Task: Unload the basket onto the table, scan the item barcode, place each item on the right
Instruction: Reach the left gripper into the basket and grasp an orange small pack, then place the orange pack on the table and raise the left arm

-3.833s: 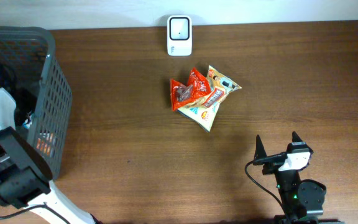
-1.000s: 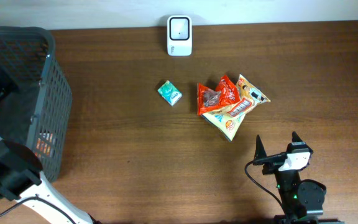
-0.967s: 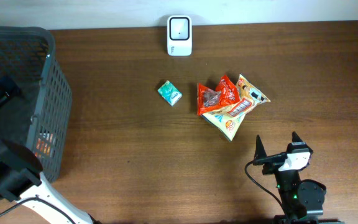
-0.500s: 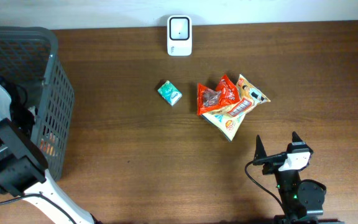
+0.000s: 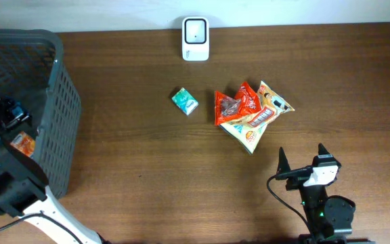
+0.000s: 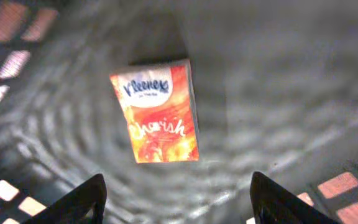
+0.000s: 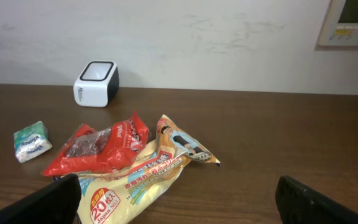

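An orange Kleenex tissue pack [image 6: 157, 112] lies flat on the floor of the grey basket [image 5: 63, 115], and its corner shows from overhead [image 5: 22, 144]. My left gripper [image 6: 179, 200] hangs open just above it, with both fingertips short of the pack and nothing between them. The white barcode scanner [image 5: 196, 38] stands at the table's far edge. My right gripper [image 7: 179, 205] rests open near the front edge, facing the scanner [image 7: 96, 83].
A small green pack [image 5: 184, 101] lies mid-table. A red snack bag [image 5: 235, 105] lies on top of a yellow one [image 5: 252, 129] beside it. The basket's mesh walls close in tightly around my left arm.
My left arm has shifted inside the basket, and the orange pack now shows from overhead. Since the oldest frame the snack bags lie further right and the green pack is on the table.
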`<state>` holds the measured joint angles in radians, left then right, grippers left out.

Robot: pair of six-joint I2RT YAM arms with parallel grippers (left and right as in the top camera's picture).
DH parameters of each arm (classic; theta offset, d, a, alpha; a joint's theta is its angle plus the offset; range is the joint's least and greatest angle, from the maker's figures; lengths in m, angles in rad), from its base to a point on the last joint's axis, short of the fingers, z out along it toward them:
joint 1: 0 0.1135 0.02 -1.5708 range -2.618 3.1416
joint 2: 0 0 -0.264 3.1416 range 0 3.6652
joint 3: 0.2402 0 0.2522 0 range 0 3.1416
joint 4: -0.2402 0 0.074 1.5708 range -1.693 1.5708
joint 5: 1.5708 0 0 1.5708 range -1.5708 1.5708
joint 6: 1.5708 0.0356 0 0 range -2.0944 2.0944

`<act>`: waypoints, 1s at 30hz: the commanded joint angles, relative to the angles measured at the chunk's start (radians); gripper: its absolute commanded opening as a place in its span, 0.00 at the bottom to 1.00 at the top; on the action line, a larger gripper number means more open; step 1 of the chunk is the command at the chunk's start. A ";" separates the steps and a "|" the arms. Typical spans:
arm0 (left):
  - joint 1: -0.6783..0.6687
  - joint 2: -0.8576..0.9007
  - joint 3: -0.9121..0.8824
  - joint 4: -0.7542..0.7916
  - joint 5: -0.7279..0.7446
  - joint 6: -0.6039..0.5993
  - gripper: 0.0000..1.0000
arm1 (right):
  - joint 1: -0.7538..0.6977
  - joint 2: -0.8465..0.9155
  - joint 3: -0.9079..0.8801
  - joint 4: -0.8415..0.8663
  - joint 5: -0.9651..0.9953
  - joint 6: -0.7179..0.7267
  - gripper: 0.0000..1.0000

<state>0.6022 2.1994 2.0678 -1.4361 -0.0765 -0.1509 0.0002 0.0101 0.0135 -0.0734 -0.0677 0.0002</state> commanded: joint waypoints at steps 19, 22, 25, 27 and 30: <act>-0.046 -0.018 0.584 -0.200 0.246 -0.125 0.00 | 0.005 -0.006 -0.008 -0.001 0.009 0.008 0.98; -0.219 -0.114 0.857 -0.252 0.439 -0.080 0.00 | 0.005 -0.007 -0.008 -0.002 0.009 0.008 0.98; -0.506 -0.151 0.855 -0.252 0.444 -0.079 0.00 | 0.005 -0.006 -0.008 -0.002 0.009 0.008 0.98; -0.768 -0.150 0.733 -0.248 0.267 -0.079 0.00 | 0.005 -0.007 -0.008 -0.002 0.009 0.008 0.98; -0.998 -0.149 0.422 -0.159 0.128 -0.080 0.00 | 0.005 -0.007 -0.008 -0.002 0.009 0.008 0.98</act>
<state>-0.2844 2.0537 2.6850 -1.6646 0.1711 -0.2440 0.0002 0.0101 0.0135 -0.0734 -0.0677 0.0006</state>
